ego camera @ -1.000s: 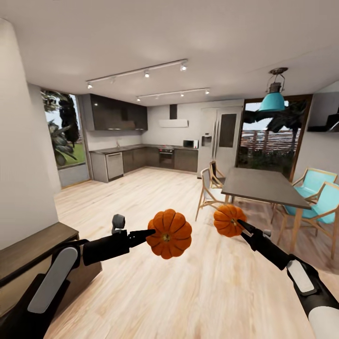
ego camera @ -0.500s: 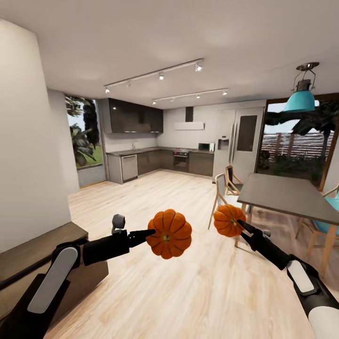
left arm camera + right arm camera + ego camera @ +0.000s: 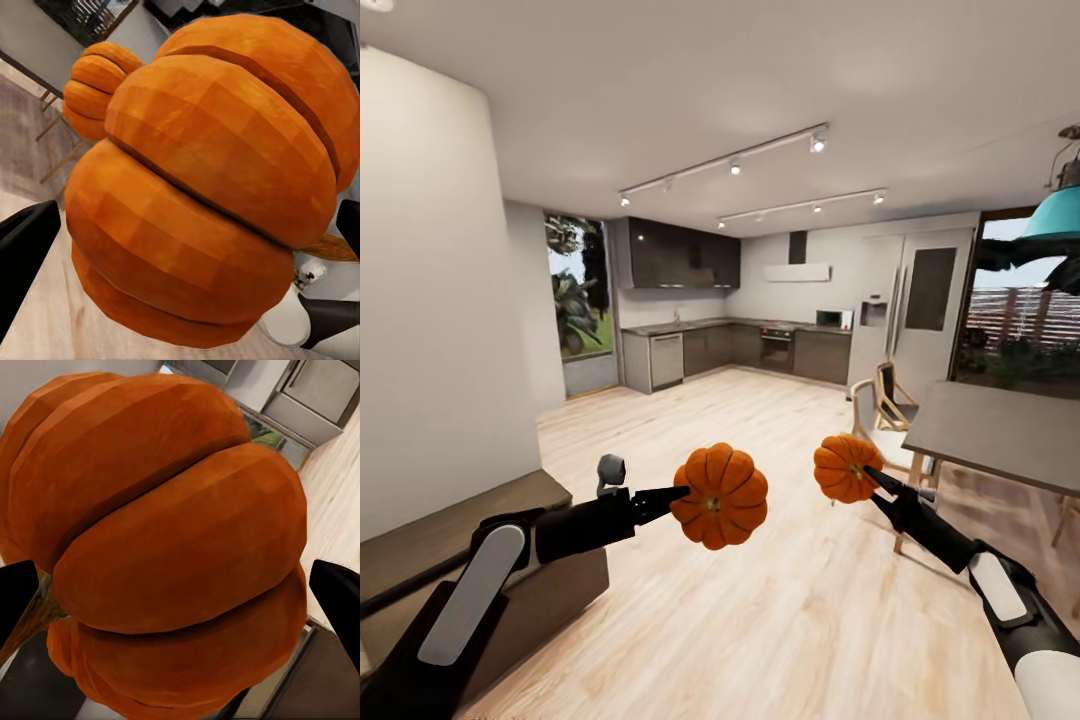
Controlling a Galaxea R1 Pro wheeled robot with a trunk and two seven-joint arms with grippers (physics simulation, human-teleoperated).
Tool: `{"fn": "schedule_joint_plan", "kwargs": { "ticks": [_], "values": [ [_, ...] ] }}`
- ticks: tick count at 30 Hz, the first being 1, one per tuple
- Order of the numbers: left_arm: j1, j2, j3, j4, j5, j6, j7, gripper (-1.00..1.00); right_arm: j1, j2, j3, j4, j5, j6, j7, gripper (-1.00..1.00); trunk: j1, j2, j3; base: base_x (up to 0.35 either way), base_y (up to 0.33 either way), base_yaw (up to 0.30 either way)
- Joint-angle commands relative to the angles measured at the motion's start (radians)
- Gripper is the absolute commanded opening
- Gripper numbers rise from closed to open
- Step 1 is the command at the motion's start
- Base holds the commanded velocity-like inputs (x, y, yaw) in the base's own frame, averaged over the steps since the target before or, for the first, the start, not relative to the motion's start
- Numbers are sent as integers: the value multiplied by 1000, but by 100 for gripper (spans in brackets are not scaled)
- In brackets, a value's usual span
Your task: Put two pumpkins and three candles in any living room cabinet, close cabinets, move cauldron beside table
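Nearest, lower left of frame: corner of the dark wood cabinet point(image 3: 455, 520), partly behind the left arm.
Centre: left gripper point(image 3: 678, 493) clamped on the larger pumpkin point(image 3: 720, 496), held in the air.
Right of centre: right gripper point(image 3: 870, 474) clamped on the smaller pumpkin point(image 3: 846, 467).
Beneath and beyond: bare plank floor point(image 3: 760, 610), open.
Right edge: dining table point(image 3: 1000, 436), chairs point(image 3: 885, 415).
Far: kitchen units point(image 3: 760, 350).

head: forward over floor point(image 3: 760, 620) | wrists: close-up; shared: pumpkins point(image 3: 719, 497)
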Motion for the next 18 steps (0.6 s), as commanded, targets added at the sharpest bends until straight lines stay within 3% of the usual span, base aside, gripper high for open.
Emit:
{"fn": "schedule_joint_plan", "kwargs": {
  "ticks": [1, 7, 18],
  "values": [
    [-1, 0, 0, 0, -6, 1, -8, -100, -1, 0, -2, 0, -5, 7, 0, -100, 0, -1, 0, 21, -36, 232],
    [-1, 0, -1, 0, -6, 1, -8, -100, -1, 0, -1, -1, -5, 7, 0, -100, 0, -1, 6, 6, -10, 228],
    [-1, 0, -1, 0, -6, 1, -9, -100, -1, 1, 0, -1, -5, 7, -1, -100, 0, -1, 4, 0, 0, 89]
  ]
}}
